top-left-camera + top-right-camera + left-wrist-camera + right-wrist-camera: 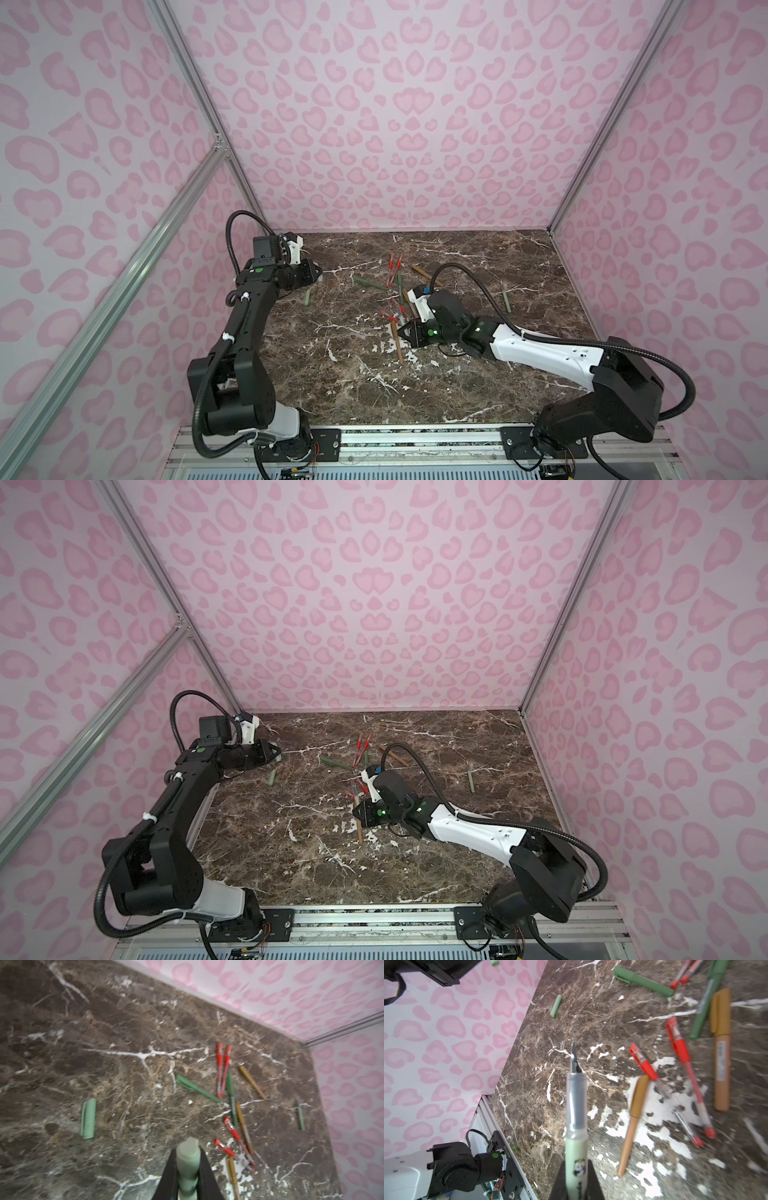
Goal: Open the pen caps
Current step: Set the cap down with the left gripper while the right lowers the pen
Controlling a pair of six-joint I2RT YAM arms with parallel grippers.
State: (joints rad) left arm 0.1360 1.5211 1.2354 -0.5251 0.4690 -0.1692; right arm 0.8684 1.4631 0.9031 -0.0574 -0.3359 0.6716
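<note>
- Left gripper [188,1180]: jaws clamped on a pale green pen cap [188,1159]; its lower end is cut off at the bottom edge of the left wrist view.
- Right gripper [576,1186]: jaws clamped on a pale green fountain pen barrel [575,1126], nib bare and pointing toward upper centre of the right wrist view.
- A second pale green cap [88,1119] lies alone at left centre of the left wrist view, well apart from the rest.
- Capped pens clustered mid-table in both top views: red pens [395,268], a dark green pen [197,1088], tan pens [631,1124].
- One slim grey-green pen [506,300] lies alone toward the right of a top view.
- Surface: dark brown marble table [478,374], white veins, chipped white patches.
- Room: pink leopard-print walls [395,104], aluminium corner posts [199,91].
- Hard to tell: the right arm covers part of the cluster in both top views; wrist views are motion-blurred.
</note>
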